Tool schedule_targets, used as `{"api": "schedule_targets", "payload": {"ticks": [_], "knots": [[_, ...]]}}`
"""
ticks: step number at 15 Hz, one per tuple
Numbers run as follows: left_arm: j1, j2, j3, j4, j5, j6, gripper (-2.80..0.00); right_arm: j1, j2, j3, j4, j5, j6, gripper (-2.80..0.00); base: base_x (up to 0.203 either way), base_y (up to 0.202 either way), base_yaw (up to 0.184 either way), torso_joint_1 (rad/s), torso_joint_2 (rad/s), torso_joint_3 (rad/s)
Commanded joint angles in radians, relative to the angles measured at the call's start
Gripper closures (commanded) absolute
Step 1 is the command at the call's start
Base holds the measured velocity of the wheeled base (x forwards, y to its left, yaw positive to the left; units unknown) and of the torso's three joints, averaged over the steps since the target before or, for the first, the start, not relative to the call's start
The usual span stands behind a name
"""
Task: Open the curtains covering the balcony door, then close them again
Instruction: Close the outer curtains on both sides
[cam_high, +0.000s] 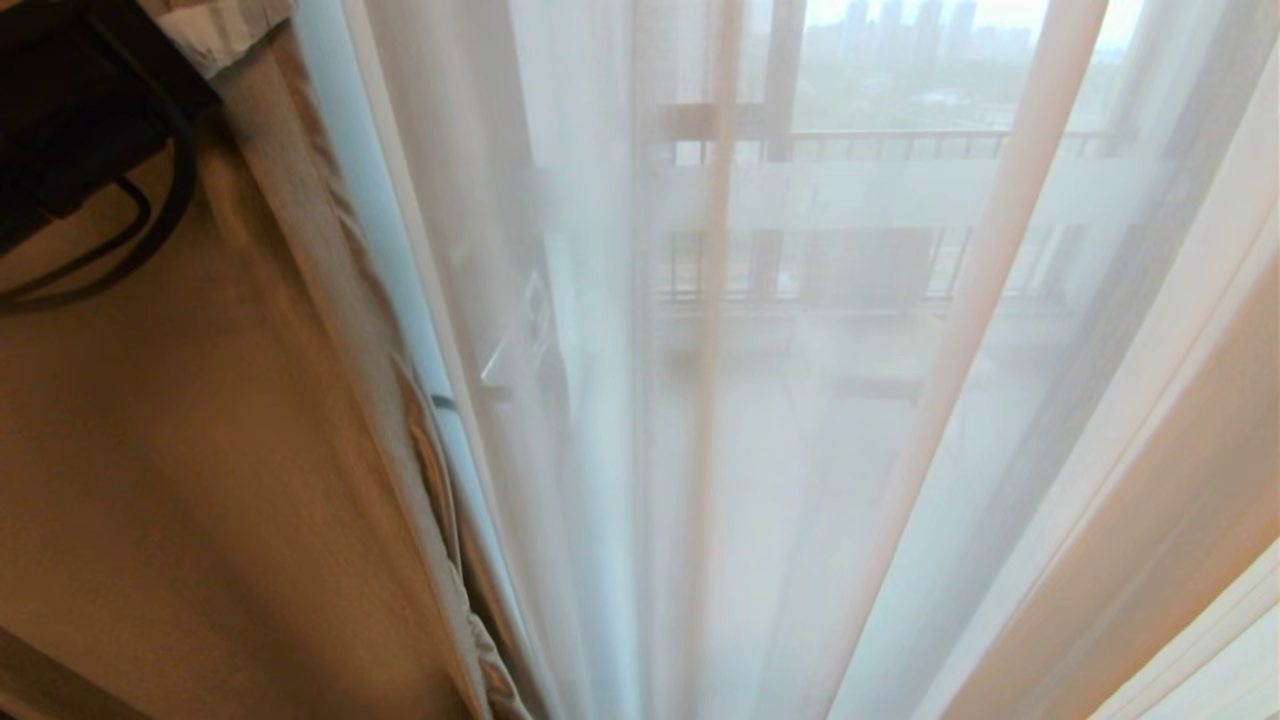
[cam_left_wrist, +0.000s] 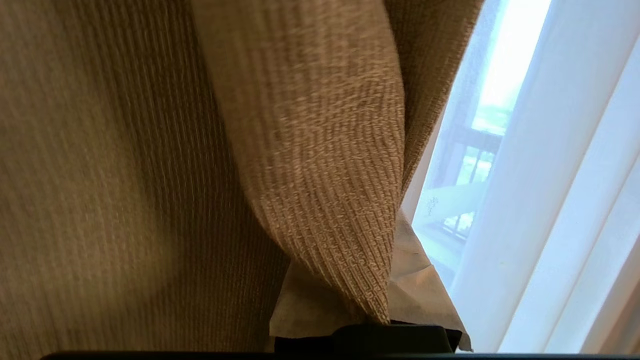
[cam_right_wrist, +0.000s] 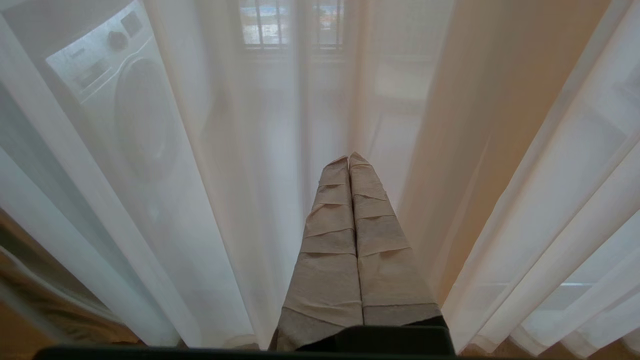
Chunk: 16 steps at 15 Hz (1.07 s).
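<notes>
You see the balcony door (cam_high: 850, 200) only hazily through the sheers (cam_high: 620, 450). A drape (cam_left_wrist: 310, 175) fold hides your left gripper's (cam_left_wrist: 367, 320) fingertips, and the washing machine (cam_right_wrist: 115, 95) is veiled too.

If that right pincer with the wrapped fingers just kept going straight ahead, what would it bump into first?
Most likely the white sheer: the shut right pincer points straight at its folds. A washing machine shows through it, off to one side. How far off the sheer hangs is unclear.

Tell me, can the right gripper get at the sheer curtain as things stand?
Probably yes. The right gripper is shut, holds nothing, and points straight at the sheer curtain hanging just ahead, with nothing in between. It would need to open first to grab a fold.
</notes>
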Motion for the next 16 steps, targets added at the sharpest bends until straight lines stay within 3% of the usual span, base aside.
{"api": "schedule_targets", "payload": {"ticks": [1, 6, 14, 16], "knots": [[-0.003, 0.003, 0.000, -0.009, 0.000, -0.002, 0.00, 0.000, 0.002, 0.001, 0.000, 0.000, 0.000, 0.00, 0.000, 0.000, 0.000, 0.000, 0.00, 0.000], [0.012, -0.021, -0.001, -0.009, 0.023, -0.002, 0.00, 0.000, 0.002, 0.001, 0.000, 0.001, 0.001, 0.00, 0.000, 0.000, 0.000, 0.000, 0.00, 0.000], [0.291, -0.125, 0.049, -0.008, 0.030, -0.006, 0.00, 0.000, 0.002, 0.000, 0.000, 0.000, 0.000, 0.00, 0.000, 0.000, 0.000, 0.000, 0.00, 0.000], [0.312, -0.147, 0.090, -0.009, 0.028, -0.008, 0.00, 0.000, 0.002, 0.001, 0.000, 0.001, 0.000, 0.00, 0.000, 0.000, 0.000, 0.000, 0.00, 0.000]]}}
